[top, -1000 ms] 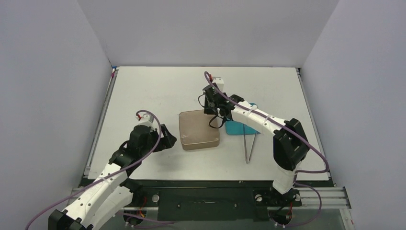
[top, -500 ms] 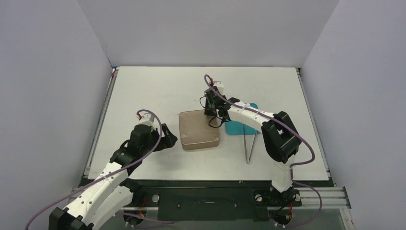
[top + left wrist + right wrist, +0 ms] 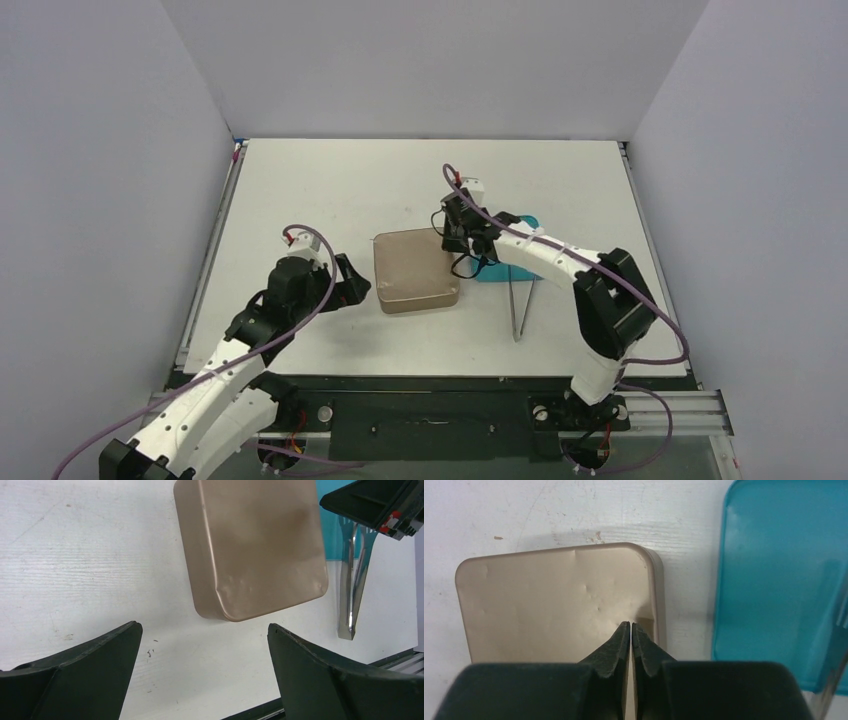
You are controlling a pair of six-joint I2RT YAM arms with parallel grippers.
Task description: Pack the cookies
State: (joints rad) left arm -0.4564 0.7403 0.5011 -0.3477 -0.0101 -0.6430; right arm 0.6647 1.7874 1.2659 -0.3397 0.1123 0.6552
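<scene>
A closed tan-gold tin [image 3: 415, 272] lies at the table's middle with its lid on; it also shows in the left wrist view [image 3: 252, 545] and the right wrist view [image 3: 559, 605]. No cookies are in view. My right gripper [image 3: 456, 232] is shut on nothing, its tips [image 3: 630, 625] over the lid's far right corner. I cannot tell whether they touch the lid. My left gripper [image 3: 358, 285] is wide open and empty just left of the tin, low over the table [image 3: 204, 626].
A teal tray [image 3: 495, 268] lies right of the tin, partly under my right arm, and shows in the right wrist view [image 3: 779, 580]. Long metal tweezers [image 3: 520, 305] lie from the tray toward the near edge, also in the left wrist view [image 3: 352, 580].
My right gripper has moved a little to the right along the tin's far edge and stays shut. My left gripper has risen slightly and stays open.
</scene>
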